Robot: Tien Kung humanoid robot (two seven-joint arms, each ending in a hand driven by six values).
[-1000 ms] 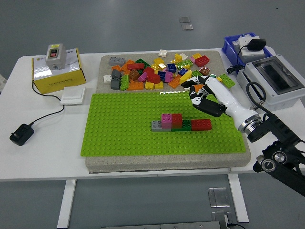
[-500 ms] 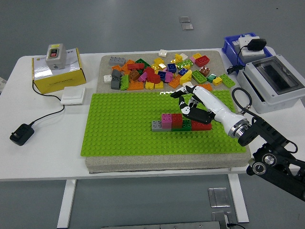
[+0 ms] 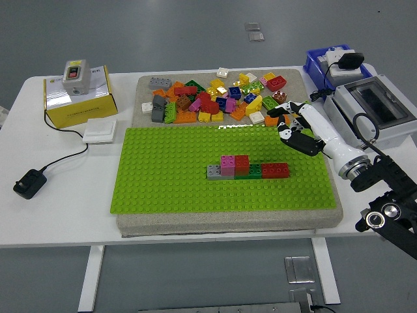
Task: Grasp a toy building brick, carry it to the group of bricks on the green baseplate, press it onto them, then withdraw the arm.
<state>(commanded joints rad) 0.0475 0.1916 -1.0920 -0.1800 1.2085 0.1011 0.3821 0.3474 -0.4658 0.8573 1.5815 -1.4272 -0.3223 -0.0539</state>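
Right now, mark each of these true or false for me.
1. The row of bricks stands on the green baseplate. True.
2. The right robot hand presses on that row. False: it is apart from the row, over the baseplate's far right corner by the loose pile.
3. The yellow box stands left of the baseplate. True.
4. The left arm reaches over the pile. False: no left arm shows.
5. A black plug lies on the baseplate. False: it lies on the table.

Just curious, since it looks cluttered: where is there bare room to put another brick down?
The green studded baseplate is bare left of and in front of the short row of joined bricks. The loose brick pile behind it is crowded, with the right hand at its edge.
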